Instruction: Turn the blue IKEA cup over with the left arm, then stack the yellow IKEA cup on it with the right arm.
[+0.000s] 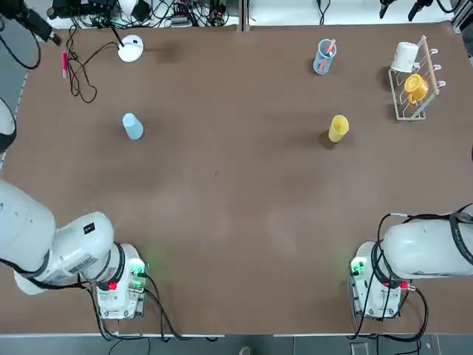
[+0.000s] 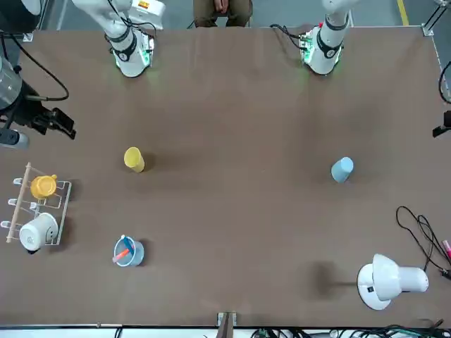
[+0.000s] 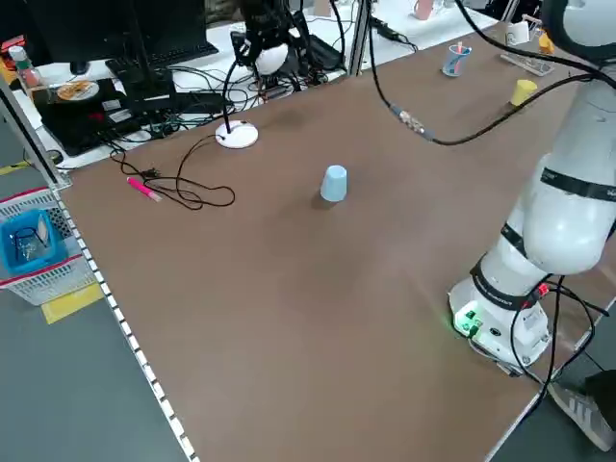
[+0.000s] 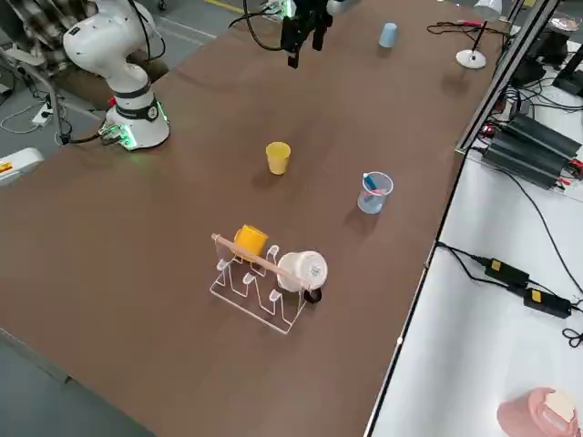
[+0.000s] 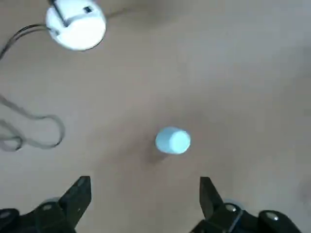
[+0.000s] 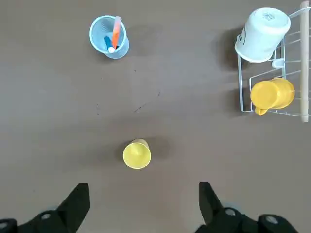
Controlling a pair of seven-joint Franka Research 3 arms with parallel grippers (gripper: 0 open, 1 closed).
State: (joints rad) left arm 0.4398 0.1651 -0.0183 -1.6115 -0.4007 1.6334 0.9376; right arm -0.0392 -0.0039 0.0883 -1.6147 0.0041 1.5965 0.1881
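The blue IKEA cup stands on the brown table's far left part, narrower end up. Seen from the left wrist, the blue cup is far below my left gripper, whose two fingers are spread wide with nothing between them. The yellow IKEA cup stands on the far right part. In the right wrist view the yellow cup sits well beneath my right gripper, which is open and empty too. Both arms' bases are at the near edge.
A white lamp base with a black cable lies at the far left. A clear blue glass with sticks stands behind the yellow cup. A wire rack at the far right holds a white mug and an orange-yellow mug.
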